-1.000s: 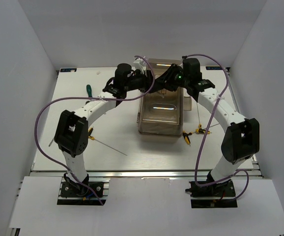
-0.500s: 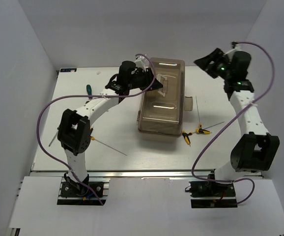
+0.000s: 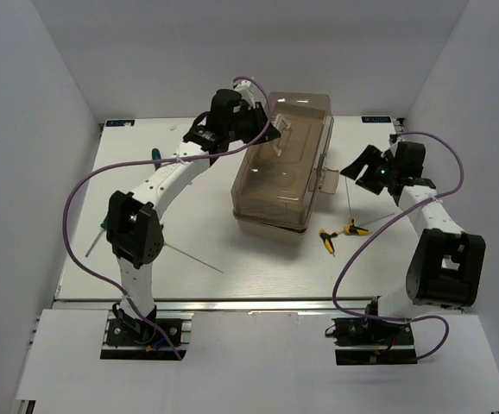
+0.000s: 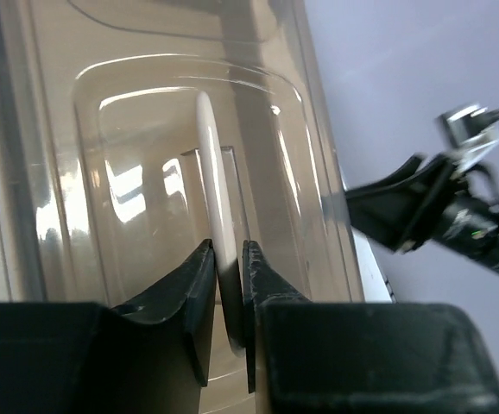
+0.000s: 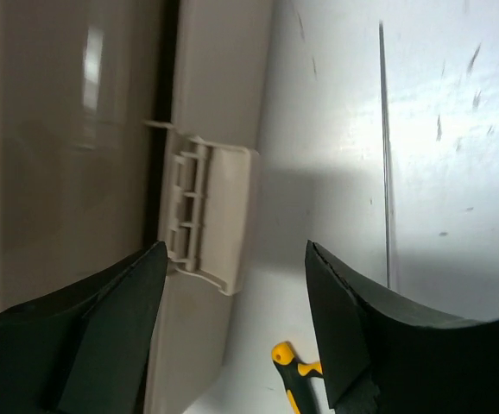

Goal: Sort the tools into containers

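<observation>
On toolbox lid [image 4: 129, 103], white handle [image 4: 211, 164] sits clamped inside left end effector [image 4: 226, 248].

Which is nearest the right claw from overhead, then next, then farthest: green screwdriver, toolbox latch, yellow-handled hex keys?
From the right claw:
1. Toolbox latch, right beside it on the box's side.
2. Yellow-handled hex keys, on the table, toward its near edge.
3. Green screwdriver, far left, past the toolbox.
</observation>
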Controlling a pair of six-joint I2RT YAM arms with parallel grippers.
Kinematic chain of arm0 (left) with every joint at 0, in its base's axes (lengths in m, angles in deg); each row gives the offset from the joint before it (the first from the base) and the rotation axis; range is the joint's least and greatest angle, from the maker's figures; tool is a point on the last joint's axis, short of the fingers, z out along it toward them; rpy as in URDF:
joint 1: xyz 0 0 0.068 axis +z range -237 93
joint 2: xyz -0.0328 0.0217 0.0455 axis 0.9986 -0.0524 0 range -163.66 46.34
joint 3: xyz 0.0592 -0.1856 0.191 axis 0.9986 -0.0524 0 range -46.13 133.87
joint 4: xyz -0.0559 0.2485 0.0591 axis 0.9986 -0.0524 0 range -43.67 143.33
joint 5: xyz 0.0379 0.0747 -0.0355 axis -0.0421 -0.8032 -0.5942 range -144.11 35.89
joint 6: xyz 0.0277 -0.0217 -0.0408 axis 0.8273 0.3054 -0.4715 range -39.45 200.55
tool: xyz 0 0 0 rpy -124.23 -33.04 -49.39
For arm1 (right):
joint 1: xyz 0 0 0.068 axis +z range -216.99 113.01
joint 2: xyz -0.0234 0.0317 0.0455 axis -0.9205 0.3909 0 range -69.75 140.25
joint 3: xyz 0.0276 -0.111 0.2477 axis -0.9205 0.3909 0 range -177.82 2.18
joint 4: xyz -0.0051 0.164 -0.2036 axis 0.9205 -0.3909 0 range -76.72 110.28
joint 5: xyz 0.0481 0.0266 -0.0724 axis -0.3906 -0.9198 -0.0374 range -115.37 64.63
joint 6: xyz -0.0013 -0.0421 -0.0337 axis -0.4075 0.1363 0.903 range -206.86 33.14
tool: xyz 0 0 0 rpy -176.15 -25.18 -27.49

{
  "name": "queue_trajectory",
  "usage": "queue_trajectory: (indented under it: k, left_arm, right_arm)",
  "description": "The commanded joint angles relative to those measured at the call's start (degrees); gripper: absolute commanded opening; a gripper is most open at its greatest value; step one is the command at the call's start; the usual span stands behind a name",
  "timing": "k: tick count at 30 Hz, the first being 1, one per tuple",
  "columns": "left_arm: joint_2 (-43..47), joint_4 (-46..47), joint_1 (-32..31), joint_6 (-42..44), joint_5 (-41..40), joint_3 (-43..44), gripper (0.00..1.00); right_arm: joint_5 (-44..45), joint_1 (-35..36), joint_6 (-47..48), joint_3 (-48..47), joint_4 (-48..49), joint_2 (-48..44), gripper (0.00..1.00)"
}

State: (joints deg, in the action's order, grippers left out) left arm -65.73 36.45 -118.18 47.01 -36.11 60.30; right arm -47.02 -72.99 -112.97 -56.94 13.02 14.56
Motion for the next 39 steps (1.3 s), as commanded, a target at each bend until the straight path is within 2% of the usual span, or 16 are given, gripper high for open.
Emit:
queue_trajectory:
  k: [1, 10, 17, 21, 25, 29, 33, 35, 39]
  left_arm:
    - [7.30, 5.46, 0.42, 0.76, -2.79, 3.52, 0.00]
    - [10.46, 7.21, 4.02, -2.93, -2.62, 1.15, 0.00]
    - [13.71, 10.64, 9.98, -7.50, 1.94, -3.68, 0.00]
    - [15.30, 13.71, 13.77, -10.57, 5.37, -7.90, 0.00]
    - [16.09, 16.35, 17.02, -12.60, 9.24, -12.47, 0.00]
    - [16.36, 21.27, 20.01, -15.50, 14.06, -19.31, 0.00]
    - [15.66, 28.13, 21.51, -19.89, 18.29, -23.98, 0.00]
    - [14.95, 30.23, 21.77, -20.77, 19.61, -24.78, 0.00]
    - [13.99, 33.58, 21.86, -23.49, 22.69, -26.27, 0.00]
  right_arm:
    - [-3.74, -0.06, -0.17, 1.01, 1.90, 2.25, 0.71]
    - [-12.09, -0.06, -1.49, 0.41, 8.49, 9.81, 0.74]
    - [-17.63, -0.06, -1.58, -2.49, 11.05, 16.14, 0.74]
    - [-16.24, -0.06, 0.35, -3.55, 11.66, 14.48, 0.74]
    - [-10.54, -0.06, 2.55, -4.17, 11.58, 9.91, 0.77]
    - [-10.69, 0.37, 3.26, -5.22, 11.22, 7.10, 0.78]
    - [-9.29, 5.28, 5.19, -7.59, 7.37, 4.90, 0.79]
    - [-6.84, 10.46, 5.45, -8.30, 4.46, 4.37, 0.76]
    - [1.68, 19.61, 4.58, -9.79, -0.64, 4.28, 0.72]
